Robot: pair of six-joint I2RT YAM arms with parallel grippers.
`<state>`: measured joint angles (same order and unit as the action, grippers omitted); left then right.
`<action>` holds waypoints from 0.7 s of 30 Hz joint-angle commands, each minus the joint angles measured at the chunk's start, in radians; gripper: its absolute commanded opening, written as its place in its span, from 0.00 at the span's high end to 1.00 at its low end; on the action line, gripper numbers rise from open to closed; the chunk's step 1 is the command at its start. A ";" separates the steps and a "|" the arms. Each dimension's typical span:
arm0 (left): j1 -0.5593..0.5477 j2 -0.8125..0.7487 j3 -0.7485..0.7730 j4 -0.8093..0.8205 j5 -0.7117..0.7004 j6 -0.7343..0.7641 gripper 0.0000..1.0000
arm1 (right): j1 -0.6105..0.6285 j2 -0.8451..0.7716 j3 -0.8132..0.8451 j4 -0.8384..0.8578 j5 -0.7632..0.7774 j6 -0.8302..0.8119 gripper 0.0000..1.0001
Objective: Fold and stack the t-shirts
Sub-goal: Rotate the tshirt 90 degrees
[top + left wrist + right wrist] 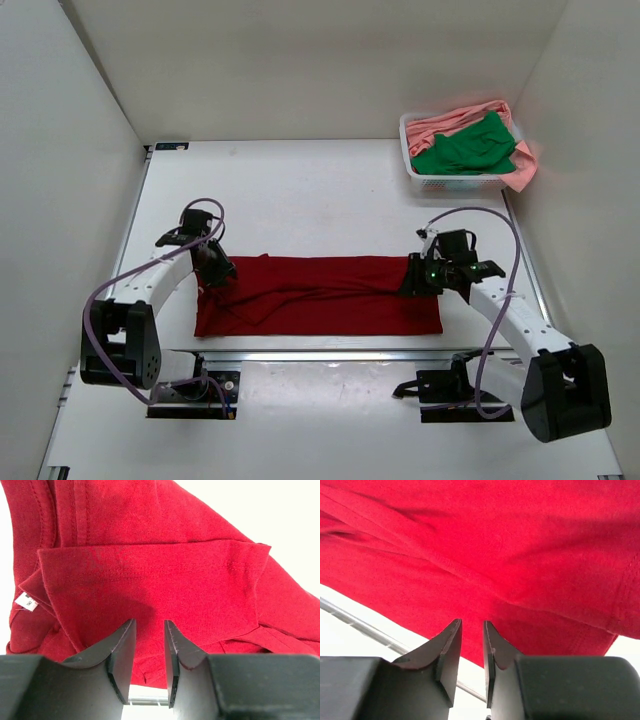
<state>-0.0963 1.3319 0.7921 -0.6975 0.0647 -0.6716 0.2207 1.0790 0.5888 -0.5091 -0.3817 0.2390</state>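
Note:
The dark red t-shirt [320, 295] lies flat on the table as a long folded strip. My left gripper [215, 272] is over its left end, and my right gripper [415, 277] is over its right end. In the left wrist view the jaws [150, 625] stand slightly apart over a folded sleeve [150, 570], with nothing pinched between them. In the right wrist view the jaws [472, 625] also stand slightly apart, just above the red cloth [495, 545]. The green t-shirt [465, 150] and the salmon pink t-shirt [450, 118] lie in the basket.
The white slatted basket [405, 140] stands at the back right corner. A metal rail [330, 354] runs along the table's near edge, in front of the shirt. White walls close in the left, back and right sides. A white neck label [26, 601] shows at the shirt's left end.

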 commanded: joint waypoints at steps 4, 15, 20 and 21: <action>-0.039 0.042 0.009 -0.016 -0.042 -0.043 0.61 | -0.052 0.048 0.109 0.012 0.015 0.022 0.74; -0.186 0.447 0.283 -0.105 -0.210 -0.115 0.62 | -0.034 0.363 0.210 0.028 0.235 0.063 0.67; -0.178 0.784 0.729 -0.207 -0.226 -0.083 0.63 | 0.040 0.331 0.177 -0.083 0.283 0.225 0.67; -0.184 0.896 0.900 -0.236 -0.221 -0.054 0.64 | 0.101 0.313 0.172 -0.098 0.283 0.247 0.67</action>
<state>-0.2733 2.0247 1.4380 -1.0195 -0.1162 -0.7410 0.2314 1.4441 0.7639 -0.5316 -0.1482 0.3782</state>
